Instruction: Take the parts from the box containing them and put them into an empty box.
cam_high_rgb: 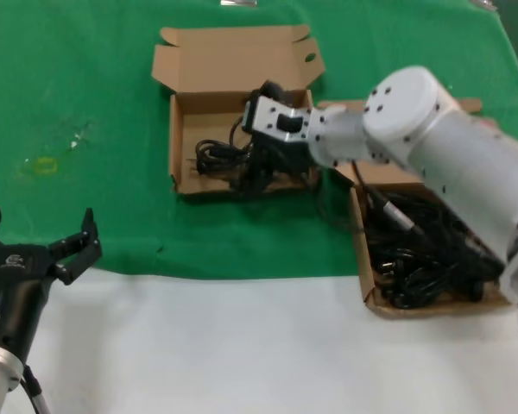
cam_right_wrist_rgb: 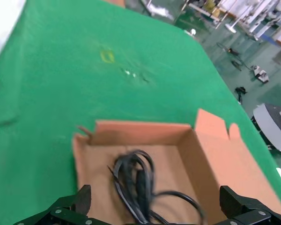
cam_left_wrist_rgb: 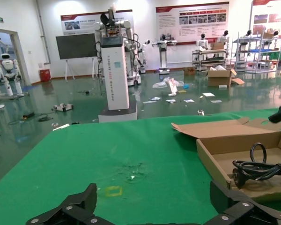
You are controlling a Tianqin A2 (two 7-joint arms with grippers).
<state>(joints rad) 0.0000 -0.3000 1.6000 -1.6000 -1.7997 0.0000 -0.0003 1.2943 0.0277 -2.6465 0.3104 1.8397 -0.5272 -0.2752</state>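
The work surface is a table covered in green cloth (cam_high_rgb: 86, 103), with a bare white strip (cam_high_rgb: 242, 345) along the near edge.

Two shallow brown cardboard mailer boxes stand open on the green cloth. The box at the centre (cam_high_rgb: 188, 138) has its hinged lid, with side tabs and a finger hole, folded back flat on the far side. It holds one coiled thin black electrical cord (cam_high_rgb: 220, 157) lying on its floor toward the left wall. In the right wrist view this cord (cam_right_wrist_rgb: 136, 180) lies near the middle of the box floor (cam_right_wrist_rgb: 93, 187), one strand trailing toward the camera. In the left wrist view the same box (cam_left_wrist_rgb: 215, 150) shows the cord (cam_left_wrist_rgb: 255, 166) resting against its near wall.

The second box (cam_high_rgb: 363, 267) stands just right of the first and nearer the robot. It is filled with a tangled heap of black cords (cam_high_rgb: 423, 250).

The right gripper (cam_high_rgb: 263, 168) is extended over the central box, above the cord's right portion. Its fingers (cam_right_wrist_rgb: 79, 201) stand spread wide apart, with nothing held between them.

The left gripper (cam_high_rgb: 39, 237) is parked at the near left, over the edge of the cloth, well apart from both boxes. Its fingers (cam_high_rgb: 86, 241) are spread open and empty.
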